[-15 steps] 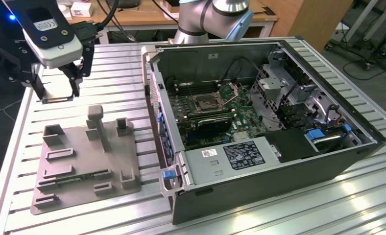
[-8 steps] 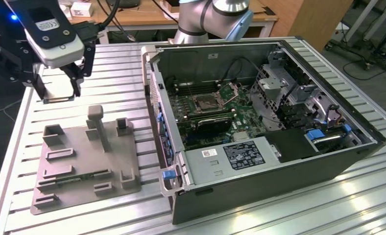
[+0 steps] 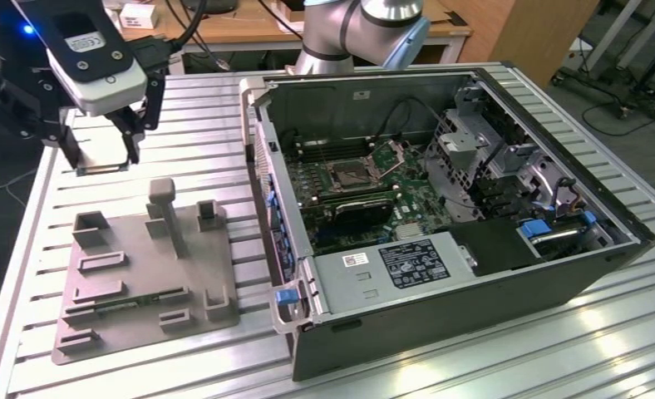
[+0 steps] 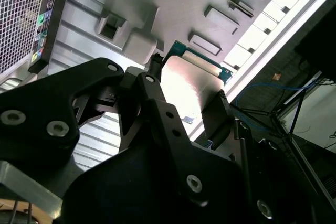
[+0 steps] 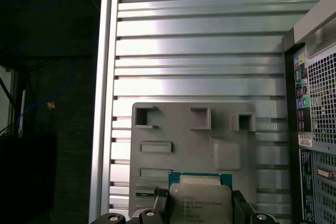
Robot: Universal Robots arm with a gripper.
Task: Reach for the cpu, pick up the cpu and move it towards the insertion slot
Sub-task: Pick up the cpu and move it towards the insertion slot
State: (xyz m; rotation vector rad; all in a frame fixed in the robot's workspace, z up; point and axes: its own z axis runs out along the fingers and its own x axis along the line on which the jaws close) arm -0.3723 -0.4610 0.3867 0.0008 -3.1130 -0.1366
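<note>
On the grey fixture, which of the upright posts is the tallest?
The narrow post near the middle of the fixture; it rises clearly above the short post beside it.

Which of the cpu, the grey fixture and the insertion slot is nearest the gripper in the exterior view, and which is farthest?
1. The cpu, held in the gripper.
2. The grey fixture, on the table towards the exterior view's left.
3. The insertion slot, inside the open case at the exterior view's right.
</note>
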